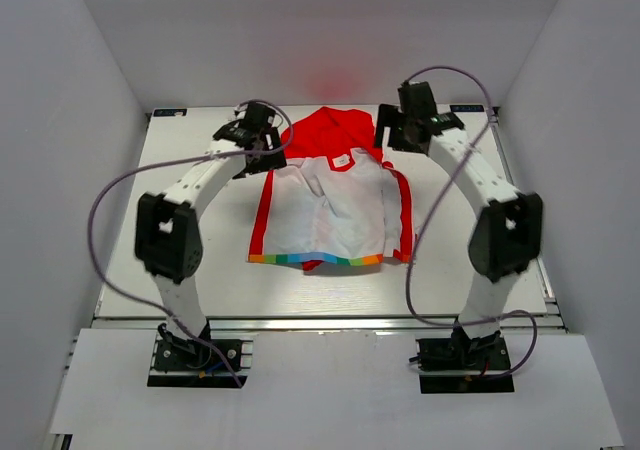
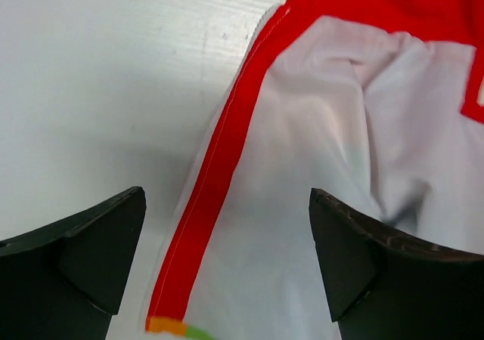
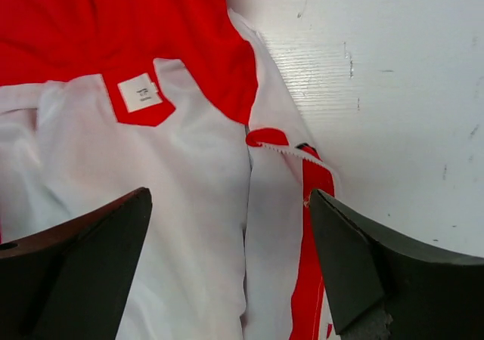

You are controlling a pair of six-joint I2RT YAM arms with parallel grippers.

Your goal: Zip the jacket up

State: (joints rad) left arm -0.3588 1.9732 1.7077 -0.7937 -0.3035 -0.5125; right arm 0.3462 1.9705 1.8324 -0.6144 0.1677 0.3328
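The jacket [image 1: 330, 210] lies spread open on the table with its white lining up, the red hood [image 1: 335, 130] at the far end and a rainbow hem [image 1: 315, 260] nearest me. Red strips run down both outer edges. My left gripper [image 1: 262, 150] hovers open and empty over the jacket's upper left edge; the left wrist view shows the lining [image 2: 318, 204] and the red edge strip [image 2: 219, 166] between its fingers [image 2: 227, 264]. My right gripper [image 1: 395, 135] hovers open and empty over the upper right edge [image 3: 231, 264], near white zipper teeth [image 3: 291, 151] and a neck label [image 3: 140, 92].
The white table [image 1: 190, 270] is enclosed by white walls at the left, right and back. Grey cables [image 1: 110, 200] loop from both arms. A metal rail [image 1: 320, 322] runs along the table's near edge.
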